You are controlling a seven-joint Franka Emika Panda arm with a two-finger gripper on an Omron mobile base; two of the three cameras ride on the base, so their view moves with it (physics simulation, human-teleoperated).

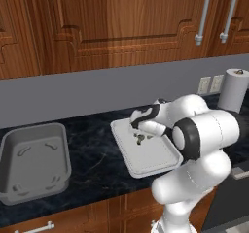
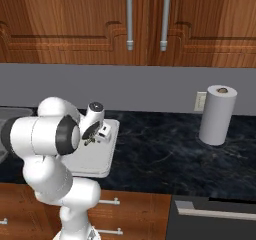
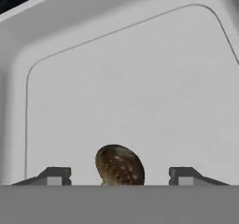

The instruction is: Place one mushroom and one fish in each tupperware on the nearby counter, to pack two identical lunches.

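1. Nearest the hand camera is a mushroom (image 3: 119,165), brown and speckled, lying on the pale floor of the tray (image 3: 140,78) at 6 o'clock in that view.
2. The gripper (image 3: 120,175) has its two fingertips (image 3: 56,175) spread wide, one at each side of the mushroom, with clear space between each tip and the cap; nothing is clamped.
3. In the left base view the gripper (image 1: 139,132) hangs low over the back part of the tray (image 1: 151,161), and a small dark speck, the mushroom (image 1: 140,139), lies just under it on the tray floor.
4. The tray sits on the counter (image 1: 97,159), near its front edge, at about 3 o'clock from the grey tub (image 1: 34,161).
5. The tub stands well apart from the tray, at 9 o'clock; its inside looks bare apart from moulded marks on the floor.
6. A paper towel roll (image 2: 217,115) stands upright on the counter at 3 o'clock from the tray, by the wall.
7. I cannot make out any fish.
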